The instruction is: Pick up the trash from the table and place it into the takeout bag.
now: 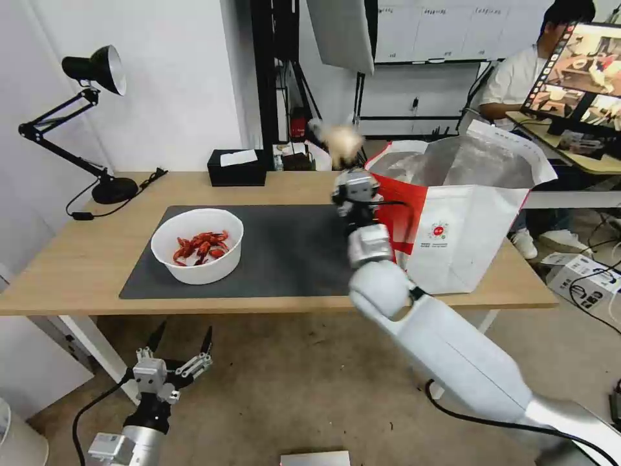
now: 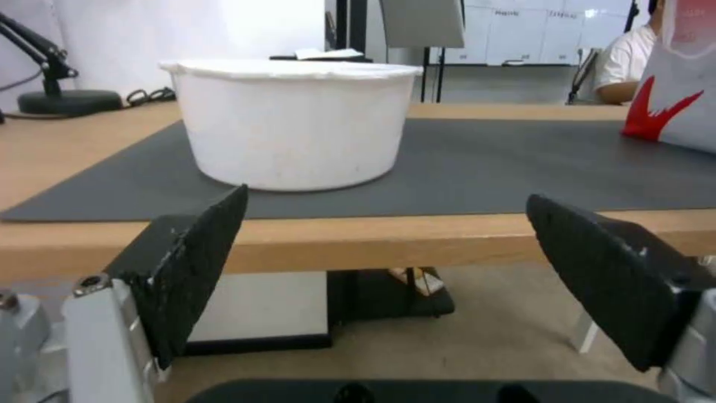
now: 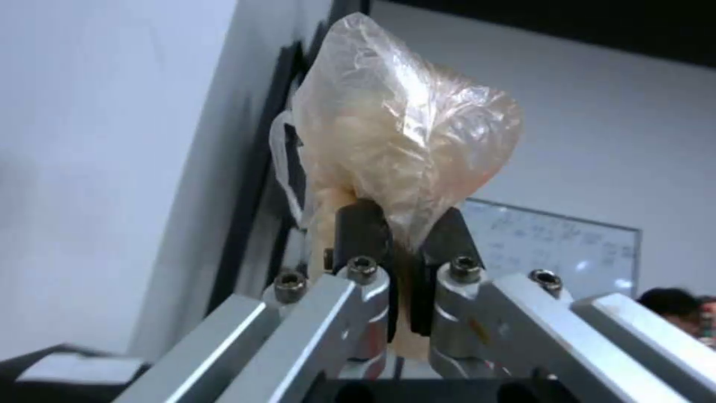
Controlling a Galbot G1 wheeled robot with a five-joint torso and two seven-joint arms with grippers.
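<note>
Head view: right gripper (image 1: 345, 162) pinches the ball (image 1: 342, 140) by its wrap (thin hold), beside the bag (image 1: 466, 220); it could slip short. Left gripper (image 1: 181, 343) gapes, parked low.

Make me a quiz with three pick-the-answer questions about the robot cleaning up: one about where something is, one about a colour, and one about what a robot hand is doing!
1. Where is the white bowl?
A. on the dark grey mat
B. inside the takeout bag
C. on the floor

2. What colour are the crayfish shells in the bowl?
A. green
B. red
C. blue

3. What is the right gripper doing?
A. hanging open with nothing in it
B. pushing the desk lamp
C. gripping the beige ball in clear wrap

Answers:
1. A, since the head view shows the bowl standing on the mat on the table.
2. B, since the shells look bright red against the white bowl.
3. C, since the right wrist view shows the jaws pinched on the wrap, raised beside the bag's open top, while the left gripper waits open in front of the table edge.
</note>
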